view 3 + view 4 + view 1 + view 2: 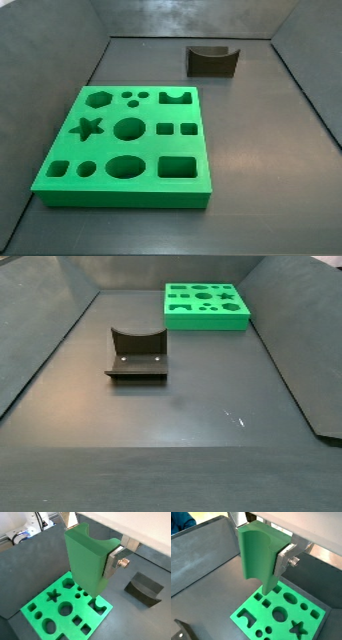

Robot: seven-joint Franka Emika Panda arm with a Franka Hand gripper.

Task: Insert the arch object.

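Note:
My gripper (90, 542) is shut on the arch object (87, 557), a tall green piece with a rounded groove along one side. It hangs upright between the silver fingers (113, 563), as both wrist views show (258, 557). Its lower end hangs above the green board (47, 619) with shaped holes, near the arch-shaped hole (99, 607), also seen in a wrist view (246, 618) and a side view (171, 97). The gripper and the piece are out of view in both side views.
The dark fixture (211, 61), an upright wall with a curved cut on a base plate, stands on the grey floor apart from the board (54, 180). It also shows in a side view (136, 356) and a wrist view (143, 588). Sloped dark walls ring the floor.

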